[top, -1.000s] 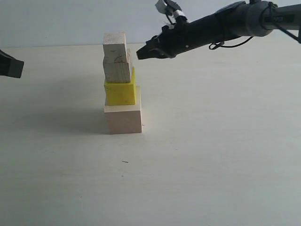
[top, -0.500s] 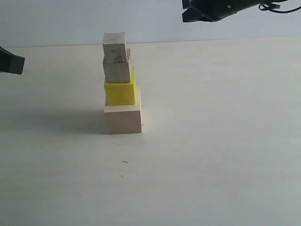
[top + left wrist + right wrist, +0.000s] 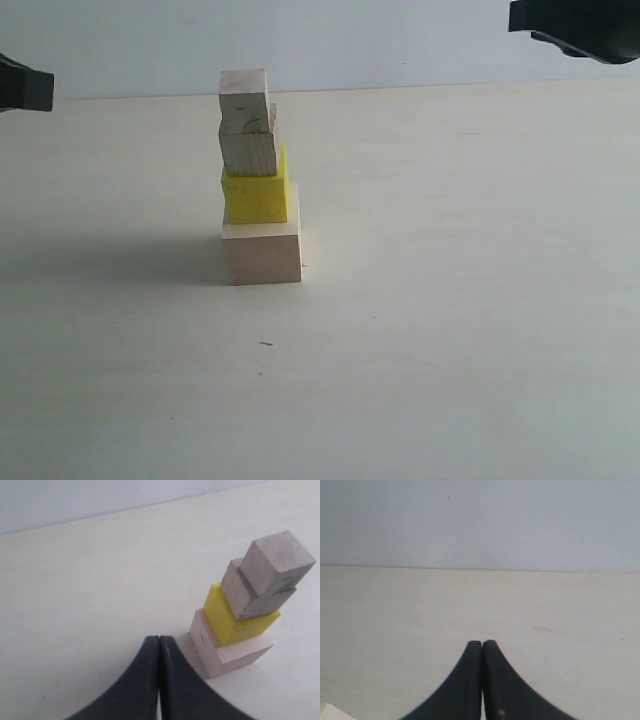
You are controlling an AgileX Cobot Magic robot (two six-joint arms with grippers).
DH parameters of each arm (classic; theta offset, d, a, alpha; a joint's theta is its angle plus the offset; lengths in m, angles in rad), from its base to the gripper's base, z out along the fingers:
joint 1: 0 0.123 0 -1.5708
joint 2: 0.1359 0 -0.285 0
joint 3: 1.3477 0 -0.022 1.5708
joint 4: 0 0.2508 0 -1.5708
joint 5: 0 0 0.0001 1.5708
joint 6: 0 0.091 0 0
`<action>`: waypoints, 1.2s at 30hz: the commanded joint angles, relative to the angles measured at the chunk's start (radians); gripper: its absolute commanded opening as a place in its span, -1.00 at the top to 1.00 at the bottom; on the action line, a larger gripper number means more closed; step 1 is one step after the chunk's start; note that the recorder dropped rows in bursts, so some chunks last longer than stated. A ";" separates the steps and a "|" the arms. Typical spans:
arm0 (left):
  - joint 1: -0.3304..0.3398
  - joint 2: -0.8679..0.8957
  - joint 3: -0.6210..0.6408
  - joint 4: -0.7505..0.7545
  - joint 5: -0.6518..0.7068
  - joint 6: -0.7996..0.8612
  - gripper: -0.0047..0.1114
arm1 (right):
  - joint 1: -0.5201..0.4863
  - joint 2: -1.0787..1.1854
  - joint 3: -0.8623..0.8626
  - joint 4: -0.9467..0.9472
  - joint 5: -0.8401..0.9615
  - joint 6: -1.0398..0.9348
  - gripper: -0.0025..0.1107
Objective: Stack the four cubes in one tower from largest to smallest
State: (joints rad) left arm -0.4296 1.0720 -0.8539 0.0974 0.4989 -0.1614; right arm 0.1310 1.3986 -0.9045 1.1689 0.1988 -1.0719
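Left gripper is hovering at nine o'clock of the tower, right gripper at two o'clock, both pinched closed, empty.

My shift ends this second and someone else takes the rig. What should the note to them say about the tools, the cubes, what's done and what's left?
Left tool: shut, empty, off to the tower's side.
Right tool: shut, empty, high and well clear of it.
Cubes: large cube on the table, then yellow cube, medium cube, small cube on top. The upper ones sit a bit off-centre.
Done: all four stacked, largest to smallest, nothing touching them.
Left: apparently nothing. Keep the arms away.
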 commanded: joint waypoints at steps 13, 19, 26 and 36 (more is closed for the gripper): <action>0.106 -0.182 0.009 0.211 -0.064 -0.230 0.92 | -0.003 -0.306 0.197 0.006 -0.021 0.001 0.96; 0.131 -0.253 0.067 0.248 -0.105 -0.242 0.92 | -0.003 -0.360 0.199 0.006 -0.001 0.001 0.96; 0.131 -0.355 0.109 0.262 -0.110 -0.244 0.92 | -0.003 -0.409 0.199 0.009 0.012 0.001 0.96; 0.131 -0.501 0.114 0.535 0.011 -0.479 0.92 | -0.003 -0.492 0.199 -0.115 0.066 0.029 0.96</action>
State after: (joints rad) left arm -0.3011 0.6076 -0.7479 0.5379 0.4609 -0.5440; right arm 0.1310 0.9500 -0.7086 1.0926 0.2475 -1.0677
